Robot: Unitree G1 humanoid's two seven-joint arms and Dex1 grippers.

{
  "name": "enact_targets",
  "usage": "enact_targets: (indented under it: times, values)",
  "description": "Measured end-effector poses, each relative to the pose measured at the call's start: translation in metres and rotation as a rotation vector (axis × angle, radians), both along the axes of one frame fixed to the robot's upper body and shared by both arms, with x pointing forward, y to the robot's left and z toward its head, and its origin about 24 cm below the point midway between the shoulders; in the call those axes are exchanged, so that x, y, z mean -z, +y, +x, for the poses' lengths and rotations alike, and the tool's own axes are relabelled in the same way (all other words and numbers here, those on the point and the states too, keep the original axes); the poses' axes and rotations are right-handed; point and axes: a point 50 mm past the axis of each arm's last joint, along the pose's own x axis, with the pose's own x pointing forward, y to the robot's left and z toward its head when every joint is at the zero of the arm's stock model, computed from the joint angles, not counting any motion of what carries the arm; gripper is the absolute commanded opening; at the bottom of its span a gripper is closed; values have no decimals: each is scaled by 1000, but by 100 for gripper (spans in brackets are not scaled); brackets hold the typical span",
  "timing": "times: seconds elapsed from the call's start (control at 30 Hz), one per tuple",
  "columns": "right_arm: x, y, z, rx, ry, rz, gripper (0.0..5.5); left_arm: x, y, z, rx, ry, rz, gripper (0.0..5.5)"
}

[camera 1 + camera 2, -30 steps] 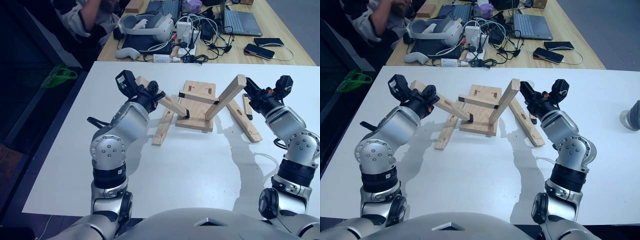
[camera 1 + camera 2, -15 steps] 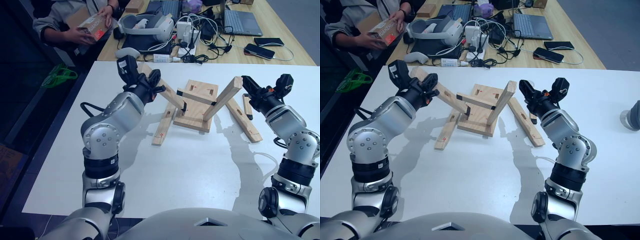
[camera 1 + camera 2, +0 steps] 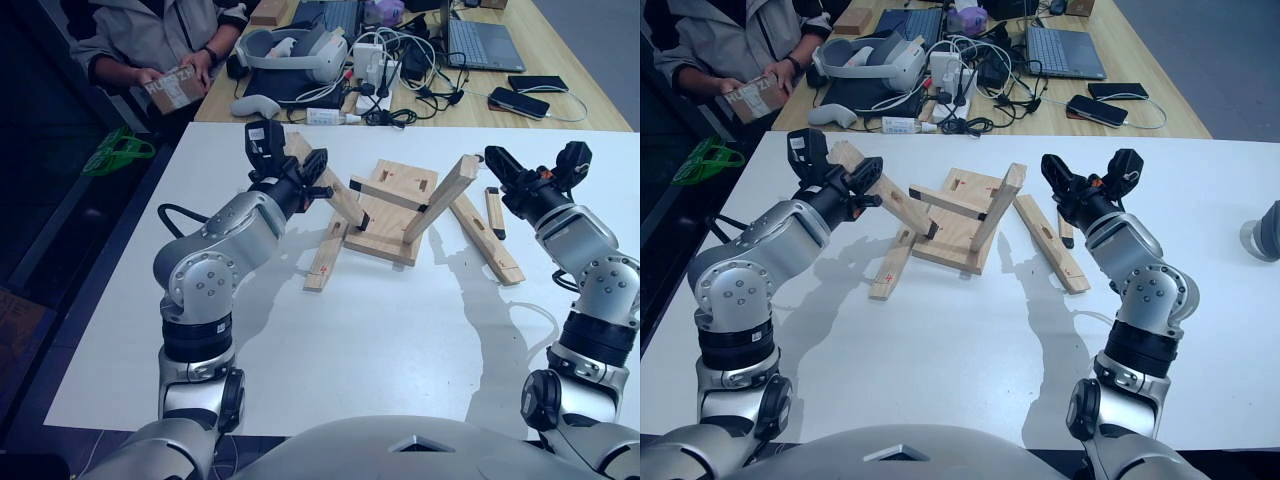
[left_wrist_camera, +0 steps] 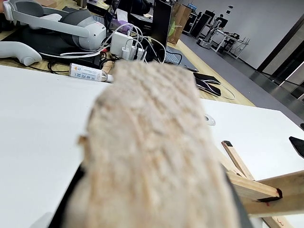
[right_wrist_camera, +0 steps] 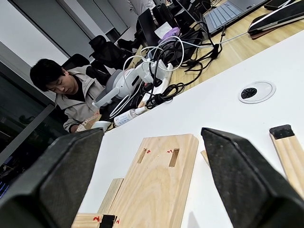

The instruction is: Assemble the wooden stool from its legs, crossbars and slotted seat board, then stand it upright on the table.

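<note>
My left gripper (image 3: 297,172) is shut on the upper end of a wooden leg (image 3: 338,192) that slants down toward the seat board (image 3: 388,240). A crossbar (image 3: 393,193) with one end free near this leg is fixed to a second leg (image 3: 440,200) that leans upright on the board's right side. The slotted seat board (image 5: 159,183) lies on the white table (image 3: 400,340), tipped up a little at its near edge. My right gripper (image 3: 503,170) hangs open just right of the second leg's top end, touching nothing. In the left wrist view the held leg (image 4: 152,156) looms close.
One loose leg (image 3: 322,258) lies left of the board and another (image 3: 487,240) lies to its right, with a short crossbar (image 3: 493,212) beside that one. A desk behind the table holds a headset (image 3: 300,50), cables and laptops. A grey object (image 3: 1265,230) stands at the table's far right.
My left gripper has carried its leg up and to the right, tilting it. My right gripper has stayed open and shifted slightly.
</note>
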Motion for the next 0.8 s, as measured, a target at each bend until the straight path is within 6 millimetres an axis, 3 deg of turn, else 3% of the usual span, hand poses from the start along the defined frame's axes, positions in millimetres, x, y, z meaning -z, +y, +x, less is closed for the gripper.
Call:
enact_targets:
  times: [0.37, 0.8]
  values:
    - [-1, 1, 0, -18, -12, 1, 383, 2, -4, -2, 58, 17, 68, 101]
    - [-3, 6, 1, -55, -41, 7, 383, -6, -12, 23, 170, 78, 153, 101]
